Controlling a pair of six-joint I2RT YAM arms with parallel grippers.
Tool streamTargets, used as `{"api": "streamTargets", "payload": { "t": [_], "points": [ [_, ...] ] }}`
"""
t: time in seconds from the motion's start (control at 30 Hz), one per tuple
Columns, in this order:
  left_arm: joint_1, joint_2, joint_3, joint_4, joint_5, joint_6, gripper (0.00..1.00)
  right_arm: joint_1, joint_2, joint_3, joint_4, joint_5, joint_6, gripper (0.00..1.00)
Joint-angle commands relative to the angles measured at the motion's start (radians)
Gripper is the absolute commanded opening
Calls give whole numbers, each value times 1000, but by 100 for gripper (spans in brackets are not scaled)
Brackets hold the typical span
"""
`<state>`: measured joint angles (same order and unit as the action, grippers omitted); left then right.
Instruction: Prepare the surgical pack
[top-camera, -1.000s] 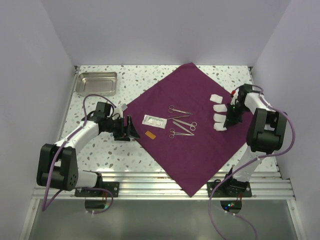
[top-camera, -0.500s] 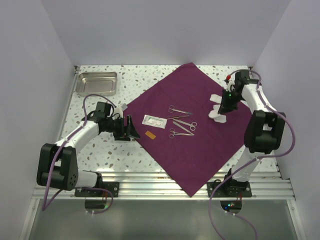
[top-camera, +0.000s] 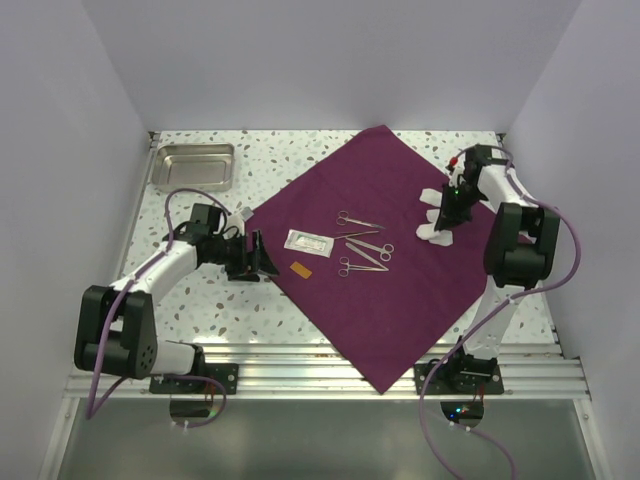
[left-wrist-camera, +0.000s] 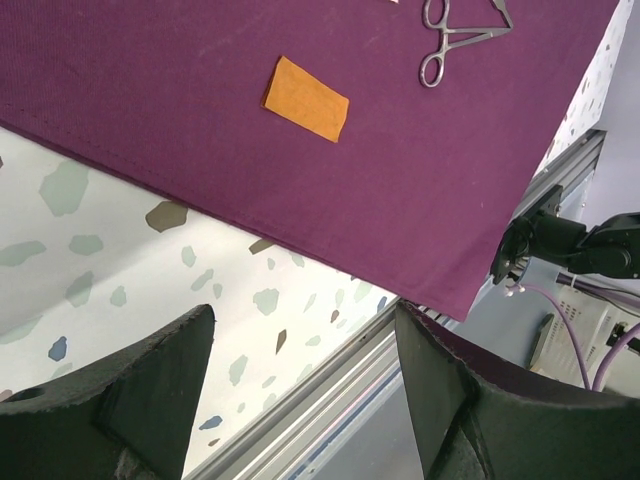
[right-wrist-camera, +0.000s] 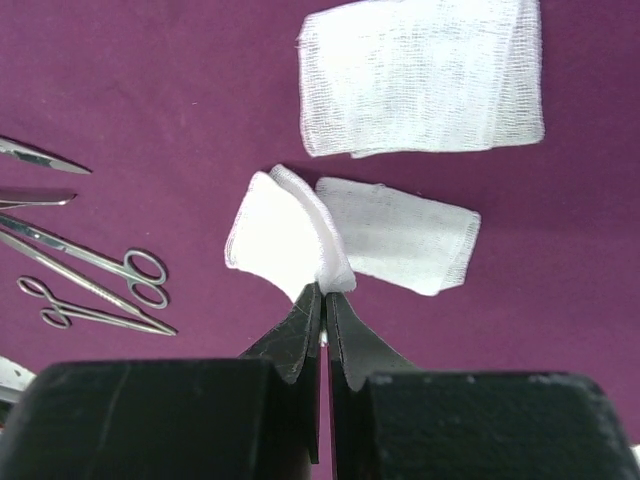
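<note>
The cloth (top-camera: 400, 290) lies spread flat on the table (top-camera: 200, 300), one corner pointing toward the arms. The right gripper (right-wrist-camera: 322, 300) is pinched closed on the edge of a folded gauze (right-wrist-camera: 278, 235), just beside a second gauze (right-wrist-camera: 405, 245) and near a larger one (right-wrist-camera: 420, 75); it may be lifted slightly off the cloth, though that is hard to judge. The left gripper (left-wrist-camera: 300, 400) hangs with its jaws wide apart, holding nothing, over the table at the cloth's left edge, near an orange tag (left-wrist-camera: 306, 98). Scissors (top-camera: 365, 250) lie mid-cloth.
</note>
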<state>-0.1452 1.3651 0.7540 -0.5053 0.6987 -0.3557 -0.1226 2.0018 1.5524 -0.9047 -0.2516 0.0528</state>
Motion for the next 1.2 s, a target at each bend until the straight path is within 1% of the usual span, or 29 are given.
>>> {"api": "streamTargets", "payload": {
  "t": [0.0, 0.27, 0.7, 0.93, 1.1, 1.17],
  "points": [
    [12, 17, 7, 19, -1, 4, 77, -17, -40, 25, 9, 25, -13, 0],
    [12, 43, 10, 42, 12, -6, 77, -55, -61, -11, 6, 34, -34, 0],
    [12, 49, 16, 36, 9, -3, 77, -64, -2, -2, 15, 25, -42, 0],
    [12, 55, 16, 39, 10, -6, 77, -65, 22, -2, 15, 66, -38, 0],
    [12, 58, 15, 42, 15, -9, 77, -63, 40, 12, 7, 74, -31, 6],
    [13, 58, 13, 42, 15, -9, 77, -63, 43, 11, 4, 86, -30, 7]
  ]
}}
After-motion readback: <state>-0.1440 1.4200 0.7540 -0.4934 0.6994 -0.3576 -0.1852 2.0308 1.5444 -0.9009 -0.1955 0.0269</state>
